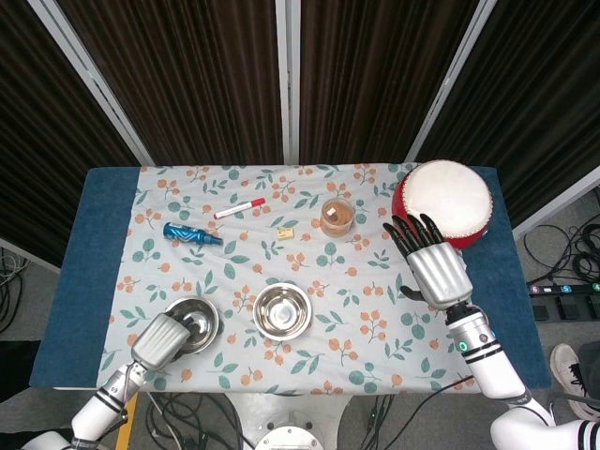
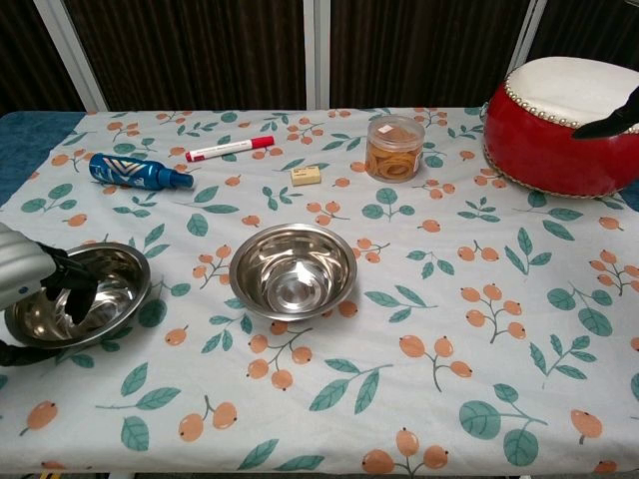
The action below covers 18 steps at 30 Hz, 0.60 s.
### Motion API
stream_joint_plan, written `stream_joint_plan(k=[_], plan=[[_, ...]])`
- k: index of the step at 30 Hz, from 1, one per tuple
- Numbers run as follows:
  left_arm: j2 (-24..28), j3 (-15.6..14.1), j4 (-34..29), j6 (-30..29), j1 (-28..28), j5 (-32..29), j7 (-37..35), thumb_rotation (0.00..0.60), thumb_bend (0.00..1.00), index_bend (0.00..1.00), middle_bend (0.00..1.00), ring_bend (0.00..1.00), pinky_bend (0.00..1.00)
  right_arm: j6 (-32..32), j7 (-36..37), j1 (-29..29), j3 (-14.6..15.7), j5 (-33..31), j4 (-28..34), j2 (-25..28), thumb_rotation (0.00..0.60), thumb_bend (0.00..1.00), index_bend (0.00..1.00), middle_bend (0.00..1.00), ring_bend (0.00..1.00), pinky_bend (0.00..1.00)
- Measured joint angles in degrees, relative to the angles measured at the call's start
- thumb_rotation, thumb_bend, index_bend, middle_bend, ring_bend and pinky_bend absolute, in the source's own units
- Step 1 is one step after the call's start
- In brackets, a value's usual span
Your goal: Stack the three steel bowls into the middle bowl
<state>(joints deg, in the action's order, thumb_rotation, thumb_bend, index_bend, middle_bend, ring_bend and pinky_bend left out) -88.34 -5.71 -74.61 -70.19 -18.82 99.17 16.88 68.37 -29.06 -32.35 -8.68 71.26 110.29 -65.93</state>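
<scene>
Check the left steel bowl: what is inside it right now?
The left hand has its dark fingers hooked over the near rim into the left bowl. The visible bottom shows only reflections. The hand covers the near-left part, so that patch cannot be checked.

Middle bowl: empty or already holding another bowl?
Empty. The middle bowl shows only its bare steel bottom in both views.

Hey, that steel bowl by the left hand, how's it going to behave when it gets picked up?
The left bowl looks rigid, thin polished steel, so probably light and slippery under the left hand's fingers. Its rounded sides narrow to a small base, so pressing on the rim may tip it or slide it across the cloth.
</scene>
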Motion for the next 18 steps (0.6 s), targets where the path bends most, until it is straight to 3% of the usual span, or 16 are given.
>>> stream_joint_plan(k=[3, 18], plan=[[-0.6, -0.5, 0.9, -0.6, -0.1, 1.0, 0.3, 0.600, 0.29, 0.70, 0.71, 0.63, 0.68, -0.2, 0.6, 0.1, -0.1, -0.2, -0.3, 0.2, 0.600, 0.00, 0.05, 0.04, 0.00, 0.00], [-1.8, -1.2, 2.9, -1.6, -0.7, 2.3, 3.7, 0.600, 0.31, 0.74, 0.75, 0.67, 0.73, 0.5, 2.6, 1.2, -0.4, -0.1, -0.6, 1.4, 0.600, 0.00, 0.04, 0.04, 0.00, 0.00]])
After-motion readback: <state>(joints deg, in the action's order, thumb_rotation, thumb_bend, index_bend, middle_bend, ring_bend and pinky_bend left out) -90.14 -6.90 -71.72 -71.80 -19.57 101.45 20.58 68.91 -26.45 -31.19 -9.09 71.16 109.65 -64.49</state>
